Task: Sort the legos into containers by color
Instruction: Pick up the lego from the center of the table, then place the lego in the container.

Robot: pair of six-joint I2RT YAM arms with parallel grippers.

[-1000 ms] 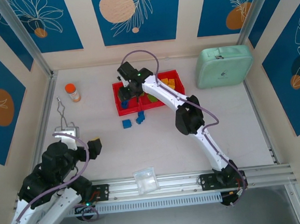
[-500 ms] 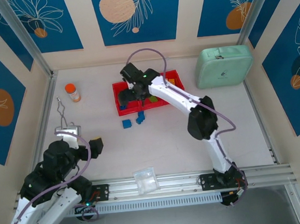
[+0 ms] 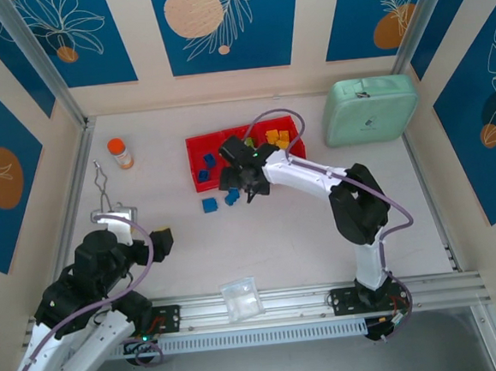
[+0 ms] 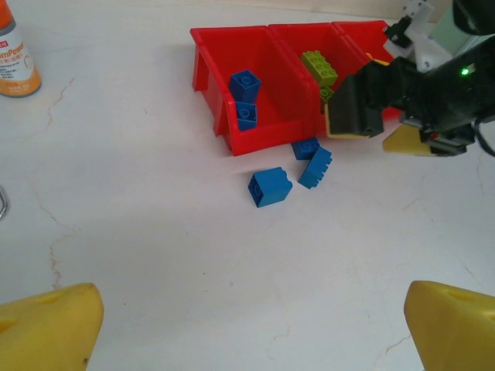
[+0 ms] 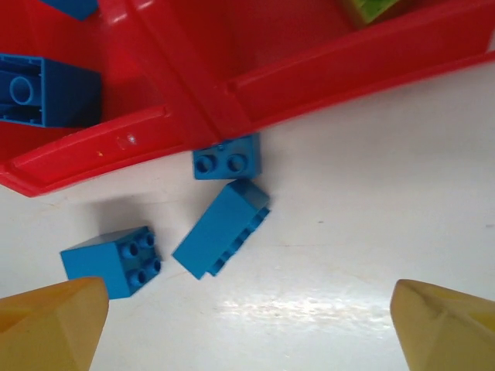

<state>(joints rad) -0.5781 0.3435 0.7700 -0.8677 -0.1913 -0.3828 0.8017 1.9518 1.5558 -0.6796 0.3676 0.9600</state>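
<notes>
The red tray (image 3: pixel 227 135) lies at the back centre, with three compartments. Two blue bricks (image 4: pixel 244 82) lie in its left one, green bricks (image 4: pixel 319 67) in the middle, yellow-orange bricks (image 3: pixel 276 138) on the right. Three blue bricks lie loose on the table by the tray's front wall: one against the wall (image 5: pixel 227 157), a long one on its side (image 5: pixel 222 229), and a square one (image 5: pixel 112 260) further left. My right gripper (image 5: pixel 251 325) hovers open and empty just in front of the tray, over these loose bricks. My left gripper (image 4: pixel 251 325) is open and empty, far back at the near left.
A small orange-capped bottle (image 3: pixel 120 152) stands at the back left, with a bent metal wire (image 3: pixel 103 184) near it. The mint-green case (image 3: pixel 371 109) sits at the back right. A clear plastic piece (image 3: pixel 241 299) lies by the front rail.
My right gripper has drawn back from above the tray's left compartment to just in front of the tray, over the loose blue bricks. The left arm has hardly moved.
</notes>
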